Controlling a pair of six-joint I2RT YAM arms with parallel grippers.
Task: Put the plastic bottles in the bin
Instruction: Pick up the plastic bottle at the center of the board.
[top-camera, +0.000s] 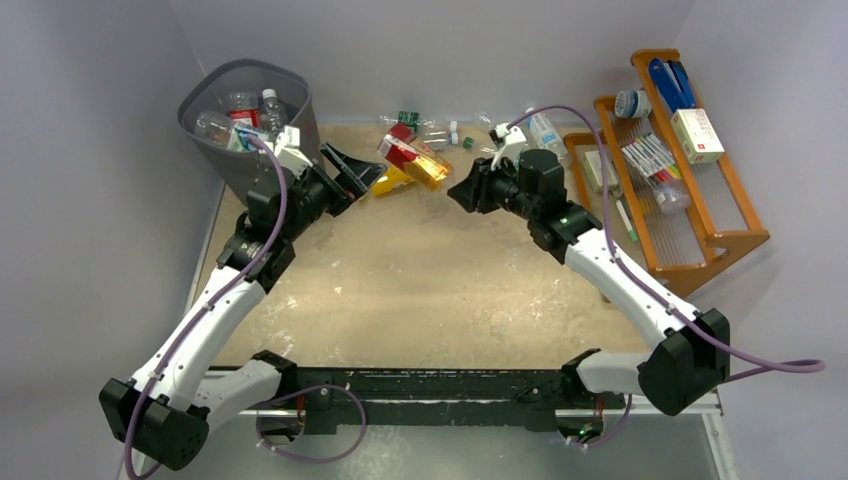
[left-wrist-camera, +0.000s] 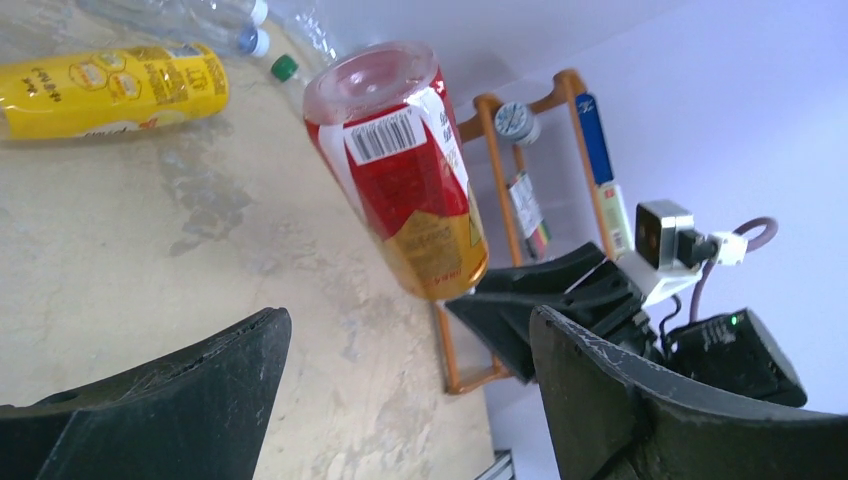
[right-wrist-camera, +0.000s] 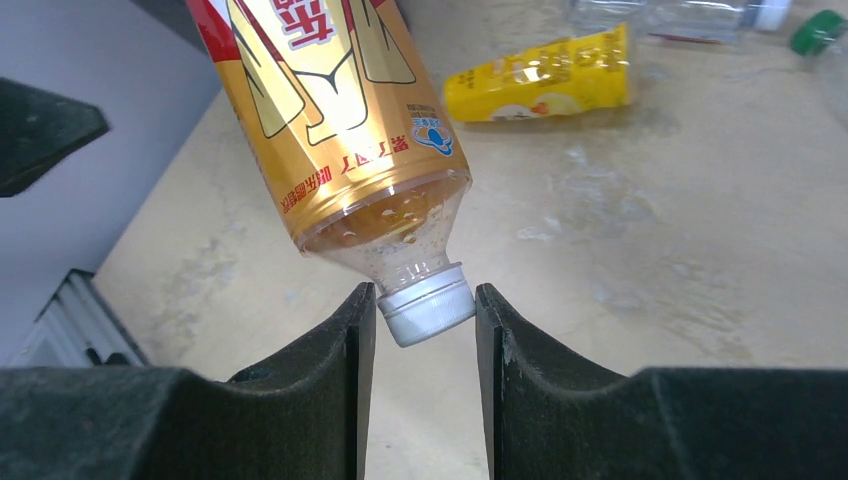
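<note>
right jaws: clamped on cap of red-gold bottle (right-wrist-camera: 330, 110) | left jaws: wide, empty, bottle's 9 o'clock | bin (top-camera: 215, 150): 10 o'clock edge of worktop (top-camera: 420, 290)

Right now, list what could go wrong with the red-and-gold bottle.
1. The right gripper pinches the red-and-gold labelled plastic bottle only by its white screw cap, tilted; it could slip or twist out.
2. The left gripper is open near the bottle's base, not around it; an early release would drop it on the table.
3. Both grippers are close; they might collide.
</note>
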